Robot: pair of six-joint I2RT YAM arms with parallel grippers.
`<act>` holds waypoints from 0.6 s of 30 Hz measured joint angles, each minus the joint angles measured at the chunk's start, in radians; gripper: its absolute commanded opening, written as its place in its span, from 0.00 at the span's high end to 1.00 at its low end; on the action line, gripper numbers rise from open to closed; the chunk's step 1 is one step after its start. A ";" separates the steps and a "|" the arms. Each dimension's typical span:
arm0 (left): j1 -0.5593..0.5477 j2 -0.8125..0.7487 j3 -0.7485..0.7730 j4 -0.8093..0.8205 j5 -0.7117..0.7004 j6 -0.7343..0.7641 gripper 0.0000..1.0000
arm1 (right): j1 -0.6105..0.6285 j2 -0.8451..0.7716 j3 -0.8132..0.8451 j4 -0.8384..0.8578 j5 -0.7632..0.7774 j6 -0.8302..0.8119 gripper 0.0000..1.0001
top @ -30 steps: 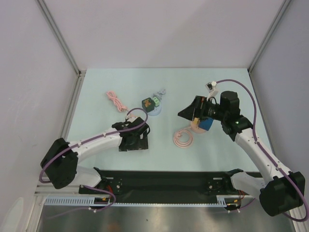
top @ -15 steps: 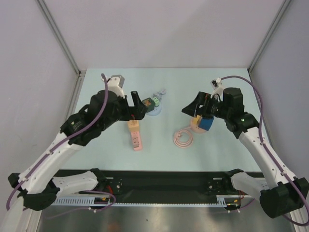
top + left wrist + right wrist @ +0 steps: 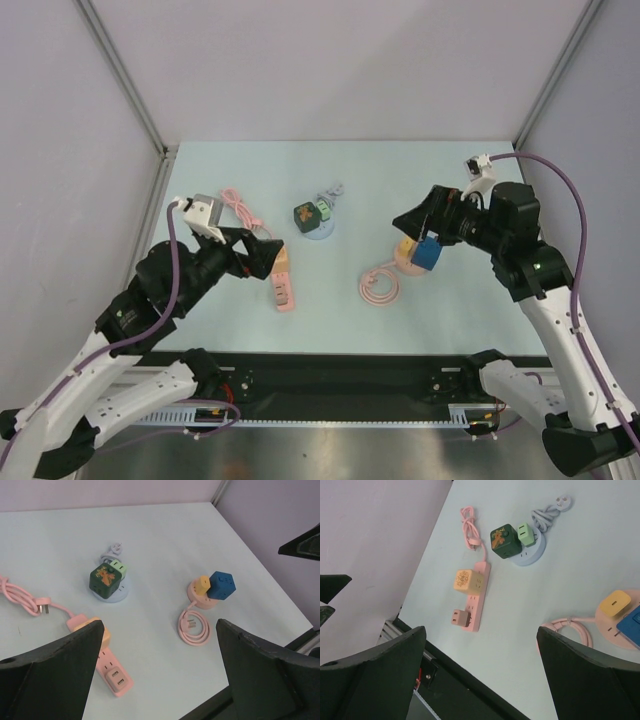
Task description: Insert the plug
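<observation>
A pink power strip [image 3: 284, 286] lies left of centre with a yellow cube adapter [image 3: 281, 262] and a pink USB adapter [image 3: 460, 617] plugged in. It also shows in the left wrist view [image 3: 107, 665] and the right wrist view [image 3: 476, 596]. Its pink cable and plug [image 3: 238, 208] trail to the far left. My left gripper [image 3: 262, 255] hangs open and empty above the strip's far end. My right gripper [image 3: 415, 222] is open and empty, high above a round pink socket [image 3: 404, 262]. Both wrist views show wide-open black fingers [image 3: 50, 675] [image 3: 375, 675] with nothing between them.
A round grey-blue socket [image 3: 322, 231] holds a dark green cube [image 3: 304, 215] and a light green adapter [image 3: 324, 211]; its grey plug [image 3: 337, 190] lies behind it. The pink socket carries a yellow adapter [image 3: 405, 247] and a blue cube [image 3: 428, 253]. Its coiled pink cable [image 3: 380, 286] lies beside it.
My left arm has lifted off the power strip, uncovering it. My right arm has risen and pulled back to the right.
</observation>
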 measured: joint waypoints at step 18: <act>0.000 -0.009 -0.021 0.034 0.023 0.006 0.00 | -0.005 -0.064 -0.020 0.010 0.046 0.002 0.00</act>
